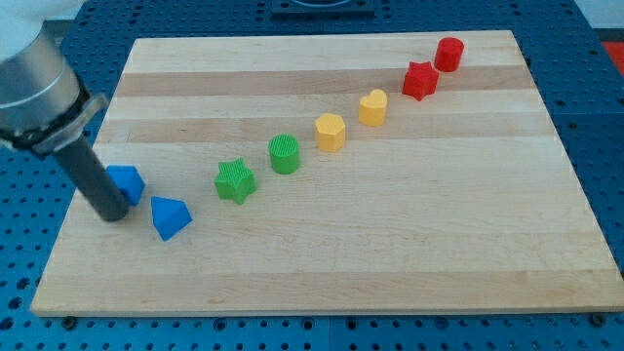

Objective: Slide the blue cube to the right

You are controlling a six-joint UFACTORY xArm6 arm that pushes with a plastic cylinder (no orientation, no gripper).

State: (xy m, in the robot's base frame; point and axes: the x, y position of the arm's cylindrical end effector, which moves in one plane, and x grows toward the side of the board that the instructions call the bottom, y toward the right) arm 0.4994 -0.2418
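Wooden board (390, 253), pale planks w/ visible grain. Blue cube (127, 181), matte, far left; my tip (115, 214) touching its left side, bare rod, nothing held. Blue wedge-like block (171, 217) just right.

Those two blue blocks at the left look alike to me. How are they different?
The blue cube sits nearer the view's left, right beside my tip; the blue wedge-like block lies lower and further right, apart from my tip. The blue cube is partly hidden by the rod, while the blue wedge-like block shows whole, with a sloping top. Both are the same blue and similar in size.
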